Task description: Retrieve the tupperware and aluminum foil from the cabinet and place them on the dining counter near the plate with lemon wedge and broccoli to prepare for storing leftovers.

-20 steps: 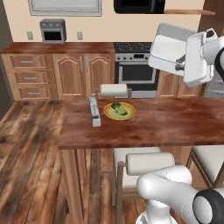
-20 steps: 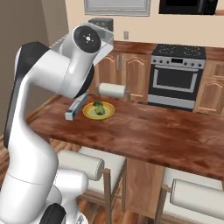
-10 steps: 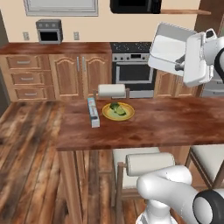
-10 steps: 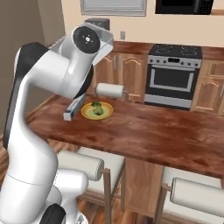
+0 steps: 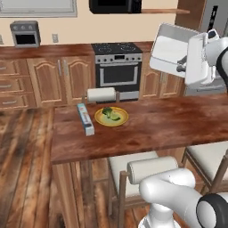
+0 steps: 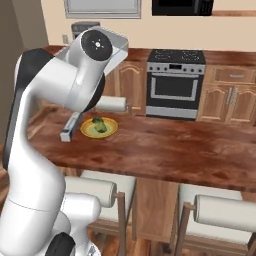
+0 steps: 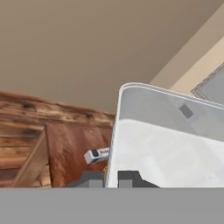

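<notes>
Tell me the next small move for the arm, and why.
Probably carry the tupperware, held aloft in the gripper, leftward and down toward the dining counter. The aluminum foil already lies beside the plate, with bare wood on the plate's other side.

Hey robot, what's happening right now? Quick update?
Gripper shut on tupperware, held high above the dining counter. Foil already down beside the plate. Nothing in the way.
</notes>
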